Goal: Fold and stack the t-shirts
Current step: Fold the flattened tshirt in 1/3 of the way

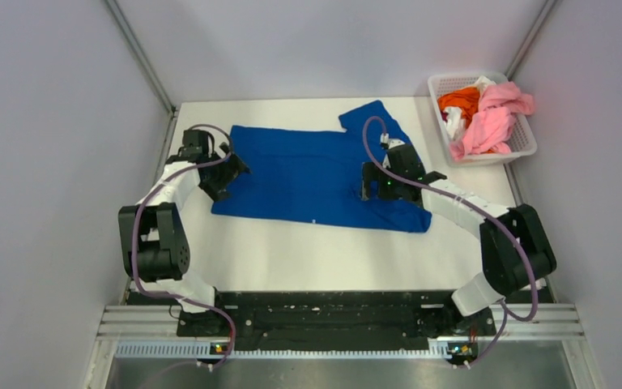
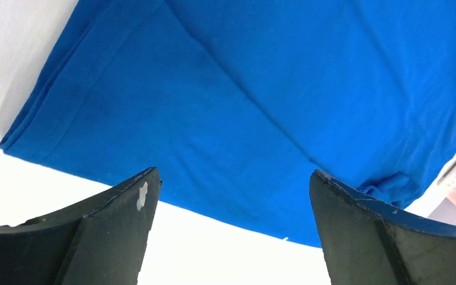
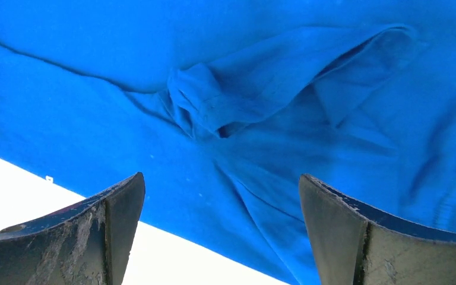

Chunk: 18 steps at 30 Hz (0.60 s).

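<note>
The blue t-shirt lies spread flat on the desk. The left pincer, fingers wide apart, is over its left edge. The right pincer, likewise open, is over its rumpled right part.

Orange t-shirt partly under pink t-shirt

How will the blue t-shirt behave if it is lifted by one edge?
Probably floppy: the blue t-shirt lies flat with soft creases and a bunched fold, so it would likely sag from one pinch. It looks thin, so likely light. Pushed, it would probably wrinkle rather than slide on the table.
</note>
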Each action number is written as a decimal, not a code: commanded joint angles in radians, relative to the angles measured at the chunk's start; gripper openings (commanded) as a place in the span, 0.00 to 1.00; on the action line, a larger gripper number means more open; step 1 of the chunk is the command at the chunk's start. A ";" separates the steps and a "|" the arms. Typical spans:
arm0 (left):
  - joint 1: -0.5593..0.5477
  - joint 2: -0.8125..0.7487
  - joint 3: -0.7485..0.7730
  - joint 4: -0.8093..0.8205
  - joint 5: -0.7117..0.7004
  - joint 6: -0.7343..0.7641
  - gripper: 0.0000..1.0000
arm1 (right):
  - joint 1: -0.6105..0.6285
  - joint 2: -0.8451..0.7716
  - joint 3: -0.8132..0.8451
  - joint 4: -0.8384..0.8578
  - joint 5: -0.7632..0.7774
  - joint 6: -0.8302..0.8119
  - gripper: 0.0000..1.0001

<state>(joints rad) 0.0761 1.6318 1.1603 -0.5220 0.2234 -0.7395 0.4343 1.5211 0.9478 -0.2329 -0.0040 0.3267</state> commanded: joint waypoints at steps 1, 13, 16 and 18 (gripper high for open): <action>0.005 -0.016 -0.037 0.054 0.033 0.031 0.99 | 0.000 0.055 0.014 0.137 -0.099 0.059 0.99; 0.007 -0.020 -0.026 0.000 -0.047 0.073 0.99 | 0.000 0.317 0.243 0.177 -0.083 0.043 0.99; 0.006 -0.018 0.001 -0.006 -0.046 0.076 0.99 | 0.000 0.406 0.399 0.146 -0.018 0.012 0.99; 0.007 -0.016 0.020 -0.011 -0.046 0.077 0.99 | 0.000 0.462 0.509 0.111 0.034 -0.011 0.99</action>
<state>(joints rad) 0.0780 1.6321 1.1210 -0.5331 0.1902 -0.6811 0.4343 1.9095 1.2560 -0.1394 -0.0677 0.3576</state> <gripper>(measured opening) 0.990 0.985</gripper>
